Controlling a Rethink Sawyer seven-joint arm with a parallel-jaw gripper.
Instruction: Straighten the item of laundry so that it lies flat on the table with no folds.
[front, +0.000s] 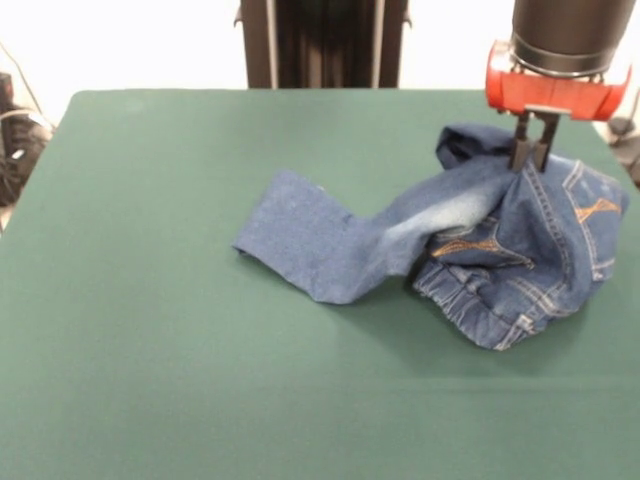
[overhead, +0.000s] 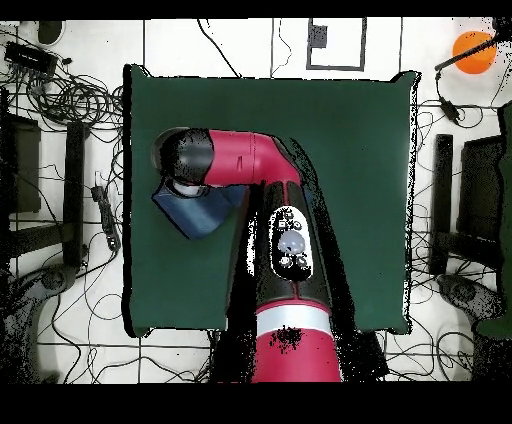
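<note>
The blue denim jeans lie crumpled at the right side of the green table. One leg stretches left toward the middle, and the waist and stitched pockets are bunched at the right. My gripper stands over the top of the bunch. Its two black fingers are close together, pinching a raised fold of denim. In the overhead view my red arm covers most of the jeans, and only a blue patch shows at the table's left side. The gripper itself is hidden there.
The jeans lie near the table's right edge in the front view. The robot pedestal stands at the far side. In the overhead view, cables and stands surround the table, and an orange ball is at top right.
</note>
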